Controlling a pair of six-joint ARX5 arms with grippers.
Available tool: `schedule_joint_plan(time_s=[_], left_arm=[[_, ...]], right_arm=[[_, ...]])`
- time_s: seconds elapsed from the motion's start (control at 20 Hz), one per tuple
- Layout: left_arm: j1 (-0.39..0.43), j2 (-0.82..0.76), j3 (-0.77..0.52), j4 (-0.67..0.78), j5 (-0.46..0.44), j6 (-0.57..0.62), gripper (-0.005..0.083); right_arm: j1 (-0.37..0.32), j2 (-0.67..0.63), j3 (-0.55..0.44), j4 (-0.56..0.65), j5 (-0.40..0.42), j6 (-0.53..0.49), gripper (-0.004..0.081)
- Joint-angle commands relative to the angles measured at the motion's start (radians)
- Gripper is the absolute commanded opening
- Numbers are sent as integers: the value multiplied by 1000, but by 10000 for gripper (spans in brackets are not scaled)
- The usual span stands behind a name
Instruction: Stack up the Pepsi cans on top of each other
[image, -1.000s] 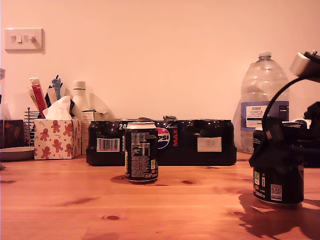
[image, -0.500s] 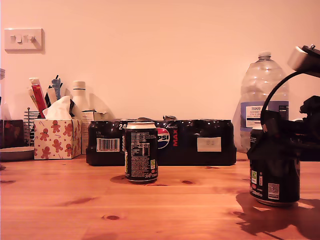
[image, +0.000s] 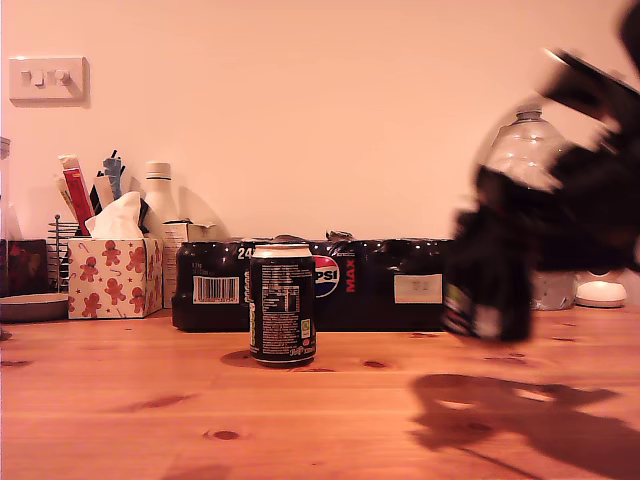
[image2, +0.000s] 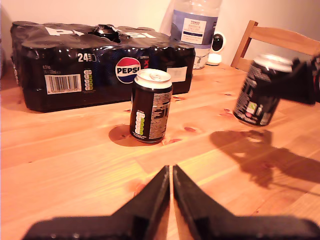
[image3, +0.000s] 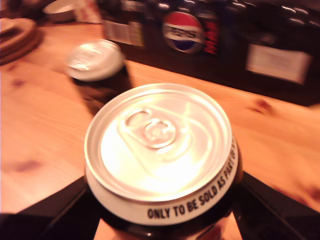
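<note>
The tabletop (image: 130, 400) carries a wide black 24-pack (image: 400, 285) along the back wall, with a big water bottle (image: 525, 160) at its exterior-view right end and a tissue box (image: 113, 277) off to its exterior-view left. One can (image: 283, 303) stands upright just in front of the pack, about 7 o'clock from its Pepsi logo. The other can (image: 488, 290) hangs blurred above the wood, tilted, at roughly 3 o'clock from the standing one and well apart. My second end effector (image3: 160, 210) is clamped on that lifted can. My first end effector (image2: 171, 175) has its fingers together, holding nothing, back from the standing can, out of the exterior view.
</note>
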Motion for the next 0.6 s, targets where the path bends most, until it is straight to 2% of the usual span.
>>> schedule_joint_plan(time_s=[0.0, 0.35, 0.55], left_arm=[[-2, 5, -19, -13, -4, 8, 10], [-2, 5, -19, -14, -12, 27, 10], [-2, 5, -19, -14, -19, 27, 10]], right_arm=[[19, -13, 86, 8, -3, -9, 226], [71, -6, 319, -109, -3, -82, 226], [74, 55, 453, -166, -21, -93, 226]])
